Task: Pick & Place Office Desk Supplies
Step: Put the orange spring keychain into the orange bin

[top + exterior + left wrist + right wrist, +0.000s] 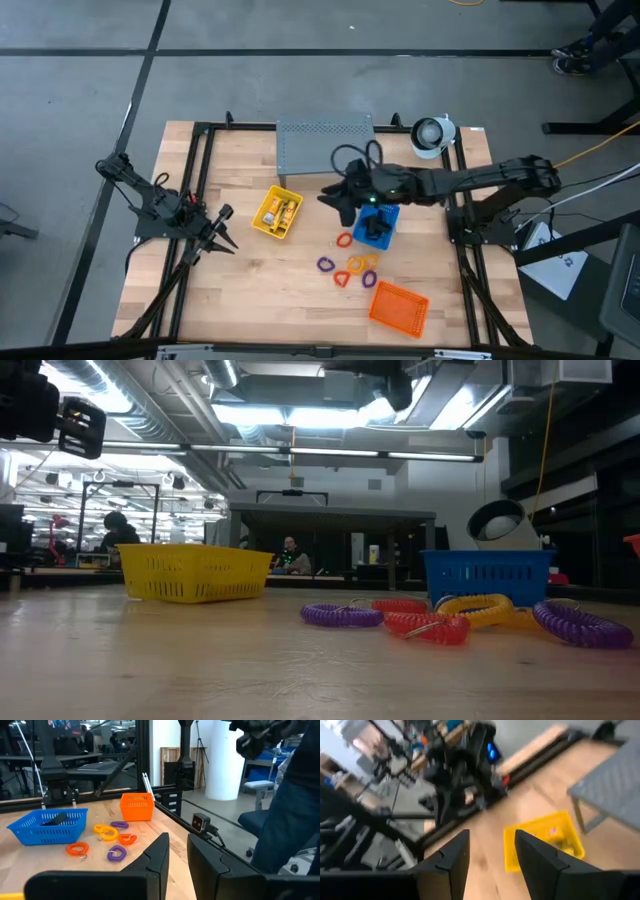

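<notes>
The loops (350, 265) are lying scattered flat on the bench (250, 290), between the blue tray (378, 226) and the orange tray (399, 306): an orange one nearest the blue tray, two purple ones, a red one and yellow ones bunching together in the middle. Being rings, they are showing no clear long axis. In the low view they are sitting just before the blue tray, the yellow one partly hiding behind the red.

The yellow-and-white packets (280, 211) are resting inside the yellow tray (262, 222), their long sides running roughly with the tray's slant toward the grey perforated stand (325, 143). Any print on them is too small for me to read. A dark item (55, 818), probably a clip, is lying in the blue tray; from above my arm is covering part of that tray.

My right pincer (340, 198) is hovering above the bench between the yellow tray and the blue tray, its fingers (451, 857) standing partly apart with nothing between them; its wrist view is smeared, showing only the yellow tray and a corner of the stand clearly.

My left pincer (222, 240) is waiting at the bench's left edge, a short way from the yellow tray, fingers (159, 857) drawn narrow with a slim gap and gripping nothing.

A white round lamp (432, 135) is sitting at the far right corner. No writing is legible anywhere.
</notes>
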Controlling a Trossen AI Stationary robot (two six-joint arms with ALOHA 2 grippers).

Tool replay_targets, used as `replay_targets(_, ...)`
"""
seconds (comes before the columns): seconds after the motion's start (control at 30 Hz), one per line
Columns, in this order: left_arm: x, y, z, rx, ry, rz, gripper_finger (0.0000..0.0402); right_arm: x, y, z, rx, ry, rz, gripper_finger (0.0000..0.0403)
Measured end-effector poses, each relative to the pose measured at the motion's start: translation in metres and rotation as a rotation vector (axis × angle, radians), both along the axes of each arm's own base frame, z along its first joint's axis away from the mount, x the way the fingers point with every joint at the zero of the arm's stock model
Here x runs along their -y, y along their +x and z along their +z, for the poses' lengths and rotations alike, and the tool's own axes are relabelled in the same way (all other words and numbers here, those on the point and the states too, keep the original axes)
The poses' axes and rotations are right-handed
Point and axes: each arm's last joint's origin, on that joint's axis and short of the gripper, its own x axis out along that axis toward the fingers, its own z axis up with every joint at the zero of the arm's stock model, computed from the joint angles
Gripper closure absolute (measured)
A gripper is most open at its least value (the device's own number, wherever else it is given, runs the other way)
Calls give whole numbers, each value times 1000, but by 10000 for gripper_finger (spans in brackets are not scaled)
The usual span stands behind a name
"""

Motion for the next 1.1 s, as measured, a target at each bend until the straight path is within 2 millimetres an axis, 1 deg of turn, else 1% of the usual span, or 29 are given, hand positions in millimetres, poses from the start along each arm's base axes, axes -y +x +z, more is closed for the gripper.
replay_targets(0.07, 0, 0, 0, 0, 0, 1, 338, 2, 3, -9, -61, 36, 30, 243)
replay_targets(0.13, 0, 0, 0, 3, -1, 1, 335, 1, 3, -24, -172, 75, 41, 243)
replay_targets(0.23, -2, -3, 4, 42, -26, -1, 334, -9, 5, -51, -360, 94, 80, 243)
replay_targets(0.3, -4, -3, 5, 60, -36, 18, 335, -19, 9, -69, -445, 101, 97, 243)
replay_targets(0.43, -12, 1, 6, 66, -33, 93, 338, -34, 18, -98, -535, 116, 111, 243)
replay_targets(0.67, -22, 5, 5, 62, -27, 212, 334, -39, 28, -134, -645, 137, 51, 243)
replay_targets(0.8, -24, 6, 5, 63, -27, 225, 335, -41, 31, -148, -701, 172, 49, 243)
replay_targets(0.87, -24, 6, 5, 62, -27, 226, 336, -45, 34, -151, -732, 183, 39, 243)
replay_targets(0.97, -24, 6, 5, 63, -27, 226, 335, -49, 40, -155, -784, 155, 26, 243)
replay_targets(1.1, -24, 6, 5, 63, -27, 225, 333, -48, 52, -156, -870, 148, 0, 243)
